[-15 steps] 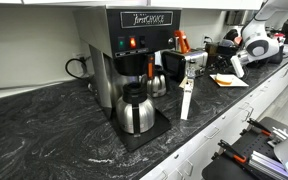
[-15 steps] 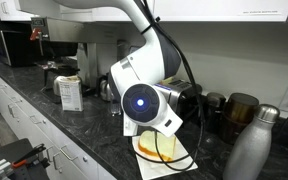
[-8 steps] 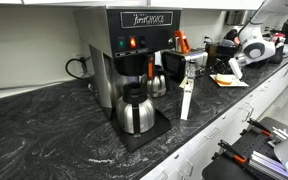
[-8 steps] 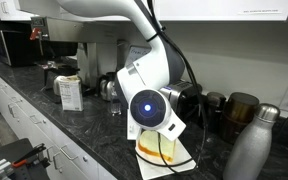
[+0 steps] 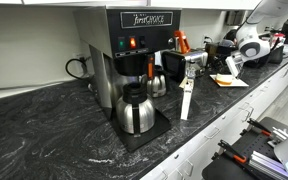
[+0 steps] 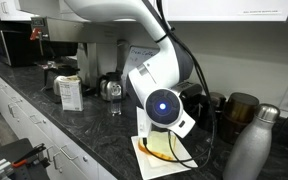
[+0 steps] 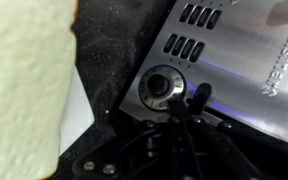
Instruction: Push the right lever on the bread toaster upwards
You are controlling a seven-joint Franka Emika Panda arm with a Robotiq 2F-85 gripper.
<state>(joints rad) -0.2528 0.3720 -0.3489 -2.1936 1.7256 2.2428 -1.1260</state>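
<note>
In the wrist view the bread toaster (image 7: 229, 50) fills the upper right: a shiny chrome face with dark vent slots, a round knob (image 7: 161, 85) and a dark lever (image 7: 198, 97) just right of the knob. My gripper (image 7: 177, 113) comes in from below. Its dark fingers stand together, shut and empty, with the tips just below the knob and close beside the lever. I cannot tell whether they touch it. In both exterior views the arm's wrist (image 6: 162, 105) (image 5: 250, 45) leans down over the counter and hides the gripper and, in the second, most of the toaster.
A pale bread slice (image 7: 24, 90) lies on white paper (image 6: 164, 158) left of the toaster. A steel bottle (image 6: 256, 145) and dark jar (image 6: 240, 110) stand nearby. The coffee brewer (image 5: 134, 50), steel carafe (image 5: 135, 110) and white carton (image 5: 187, 96) stand farther along the counter.
The arm's wrist has shifted slightly sideways at the toaster end of the counter, over the white paper. Nothing else has moved.
</note>
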